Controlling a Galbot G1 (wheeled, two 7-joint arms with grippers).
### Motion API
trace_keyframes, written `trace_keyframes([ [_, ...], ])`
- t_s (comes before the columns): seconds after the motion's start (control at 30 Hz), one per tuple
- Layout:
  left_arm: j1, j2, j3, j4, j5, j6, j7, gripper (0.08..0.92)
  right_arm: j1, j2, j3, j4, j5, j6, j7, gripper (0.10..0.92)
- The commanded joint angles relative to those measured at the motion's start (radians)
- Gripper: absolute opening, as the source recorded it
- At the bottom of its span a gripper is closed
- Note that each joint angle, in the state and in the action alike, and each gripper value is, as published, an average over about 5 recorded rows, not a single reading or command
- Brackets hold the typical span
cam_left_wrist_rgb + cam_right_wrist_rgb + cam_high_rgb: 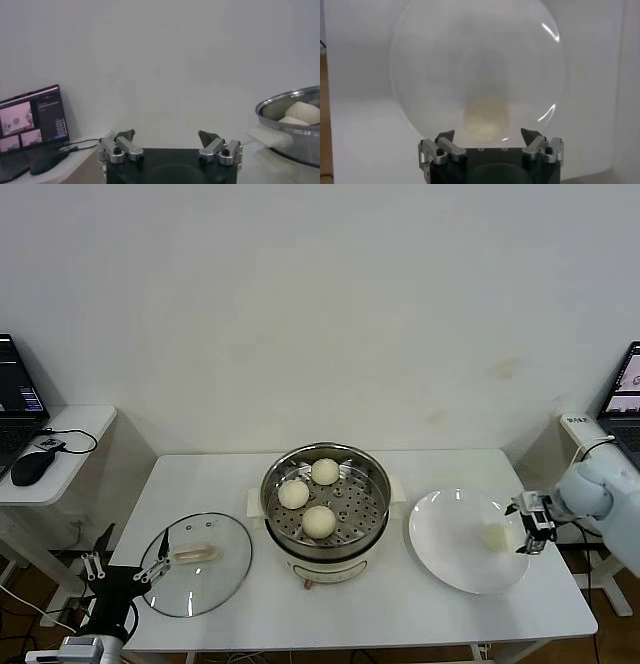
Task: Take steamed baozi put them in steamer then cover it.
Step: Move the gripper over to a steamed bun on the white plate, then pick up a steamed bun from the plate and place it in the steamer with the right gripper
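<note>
Nearest you, at the front left corner of the tabletop point(400, 614), the left gripper point(118, 570) waits with its jaws wide and empty, just beside the rim of the cover point(196, 564). The cover lies flat, its handle point(192, 555) up and running roughly left to right.

The bun point(494, 536) you want now sits alone on the white plate point(450, 559) at the right of the tabletop. It is round, so it has no long axis and no facing to mind. It looks soft and light, with a smooth skin that would dent or tear under a hard pinch. I judge it best taken across its middle, from the sides, with a gentle close.

The right gripper point(531, 529) hangs at the plate's right edge, just beside the bun, jaws wide and holding nothing. In the right wrist view the bun point(486, 116) lies straight ahead, centred between the open jaws.

Left of the plate, in the middle of the tabletop, stands the steamer point(325, 499), uncovered. Three buns point(318, 521) already rest on its perforated tray, leaving room at the right side.

Farther out, a side table at the far left carries a laptop point(18, 399) and a mouse point(32, 467).
</note>
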Motion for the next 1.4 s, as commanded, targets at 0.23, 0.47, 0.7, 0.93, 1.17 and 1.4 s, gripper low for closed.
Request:
trace_keyframes([
  [0.23, -0.001, -0.001, -0.002, 0.004, 0.000, 0.000, 0.000, 0.823, -0.040, 0.114, 0.046, -0.123, -0.050, -0.002, 0.015, 0.821],
  [0.47, 0.000, -0.004, -0.003, 0.008, 0.000, -0.002, -0.001, 0.823, -0.031, 0.125, 0.049, -0.136, -0.067, -0.014, 0.013, 0.737],
  [0.7, 0.000, -0.005, -0.003, 0.009, 0.000, -0.003, -0.001, 0.823, -0.019, 0.121, 0.047, -0.131, -0.067, -0.019, 0.004, 0.656],
  [0.93, 0.001, -0.004, -0.005, 0.009, 0.000, -0.004, -0.001, 0.823, 0.102, 0.049, -0.020, -0.069, 0.017, -0.035, -0.021, 0.618],
  [1.17, -0.009, -0.002, 0.006, 0.005, 0.000, -0.003, 0.000, 0.823, 0.382, -0.059, -0.224, 0.118, 0.227, -0.138, -0.069, 0.608],
  [1.4, -0.021, 0.002, 0.022, 0.000, 0.003, 0.000, 0.000, 0.823, 0.794, -0.036, -0.522, 0.304, 0.460, -0.259, -0.042, 0.611],
])
